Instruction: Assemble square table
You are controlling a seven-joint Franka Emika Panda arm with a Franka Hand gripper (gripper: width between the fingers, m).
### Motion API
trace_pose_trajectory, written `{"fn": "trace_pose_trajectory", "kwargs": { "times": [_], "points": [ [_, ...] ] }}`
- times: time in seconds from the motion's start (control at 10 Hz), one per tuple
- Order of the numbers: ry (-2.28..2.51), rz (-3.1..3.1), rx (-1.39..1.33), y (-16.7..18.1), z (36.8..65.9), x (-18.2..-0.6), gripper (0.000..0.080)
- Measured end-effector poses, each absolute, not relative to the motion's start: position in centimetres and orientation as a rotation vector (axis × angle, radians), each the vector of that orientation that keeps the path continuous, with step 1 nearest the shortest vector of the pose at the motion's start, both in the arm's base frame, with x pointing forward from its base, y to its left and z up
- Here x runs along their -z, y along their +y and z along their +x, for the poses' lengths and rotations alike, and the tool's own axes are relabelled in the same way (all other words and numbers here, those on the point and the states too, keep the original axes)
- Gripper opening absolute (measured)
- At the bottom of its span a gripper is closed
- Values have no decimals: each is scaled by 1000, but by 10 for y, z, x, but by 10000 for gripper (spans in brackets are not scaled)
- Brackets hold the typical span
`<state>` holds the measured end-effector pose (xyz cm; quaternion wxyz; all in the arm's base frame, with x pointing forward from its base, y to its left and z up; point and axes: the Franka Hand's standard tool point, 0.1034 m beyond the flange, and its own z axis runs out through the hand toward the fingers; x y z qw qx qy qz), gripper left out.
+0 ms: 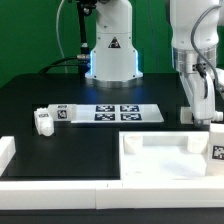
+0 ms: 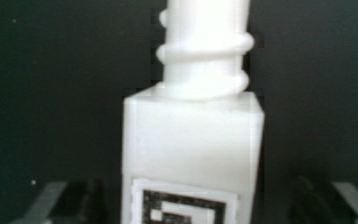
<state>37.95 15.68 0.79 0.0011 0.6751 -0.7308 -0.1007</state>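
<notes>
The square tabletop [image 1: 160,158], a white slab with a raised rim, lies at the front on the exterior view's right. At its right corner stands a chunky white leg [image 1: 215,148] with a black-and-white tag. My gripper [image 1: 207,118] is low over the table just behind this leg, at another leg that lies flat. In the wrist view the flat leg [image 2: 190,130] fills the middle, with its threaded end pointing away and its tag near the jaws. My gripper [image 2: 190,206] straddles it, and the dark fingers [image 2: 62,200] stand apart from the leg's sides with a gap on each side.
Two more tagged legs [image 1: 43,121] [image 1: 65,113] lie on the exterior view's left of the black table. The marker board [image 1: 118,112] lies mid-table before the robot's base [image 1: 112,55]. Long white bars [image 1: 60,188] run along the front edge and the left.
</notes>
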Motion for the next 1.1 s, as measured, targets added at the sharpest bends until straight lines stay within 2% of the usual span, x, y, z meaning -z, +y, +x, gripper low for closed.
{"fn": "trace_pose_trajectory", "kwargs": {
  "times": [0.1,0.2,0.4,0.6,0.8,1.1],
  "points": [
    [-2294,2120,316,157,380,-8,462],
    [-2295,2120,315,157,380,-8,264],
    [-2230,2192,320,156,381,-9,261],
    [-2113,2348,340,149,398,-21,261],
    [-1776,2669,302,145,409,-33,261],
    [-1511,2827,284,145,406,-32,261]
  ]
}}
